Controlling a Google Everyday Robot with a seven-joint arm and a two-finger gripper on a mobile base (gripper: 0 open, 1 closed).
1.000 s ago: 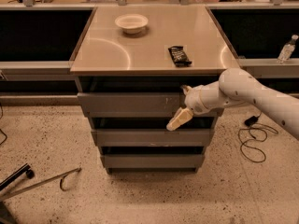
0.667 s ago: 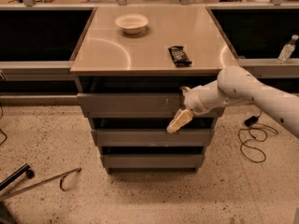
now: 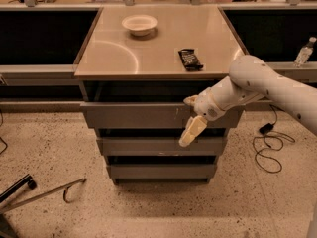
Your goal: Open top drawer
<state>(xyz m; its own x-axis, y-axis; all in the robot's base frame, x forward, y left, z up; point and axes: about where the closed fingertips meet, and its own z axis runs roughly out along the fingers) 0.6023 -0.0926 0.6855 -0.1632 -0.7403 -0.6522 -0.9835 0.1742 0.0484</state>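
task thing: the top drawer (image 3: 132, 116), the widest of three grey fronts, sits just under the tabletop (image 3: 114, 58) in the middle of the scene.
drawer axis: its flat front runs left to right, so the pull has to come straight toward the near side.
gripper: the gripper (image 3: 190, 121) is against the right part of that front, on an arm reaching in from the right.
fingers: the fingers (image 3: 193, 131) are spread apart; the short one sits at the front's upper edge, the long one hangs down across its face toward the middle drawer (image 3: 143, 146). no clamp on the edge shows.
key relation: the front lies directly behind the fingers, touching or nearly so; i judge the upper edge is the only hold, as no handle shows.
drawer contents: hidden; only a dark gap shows above the front.
bowl: a white bowl (image 3: 139, 24) on the far part of the tabletop looks empty.
other: a dark flat packet (image 3: 190, 59) lies on the tabletop, near right.
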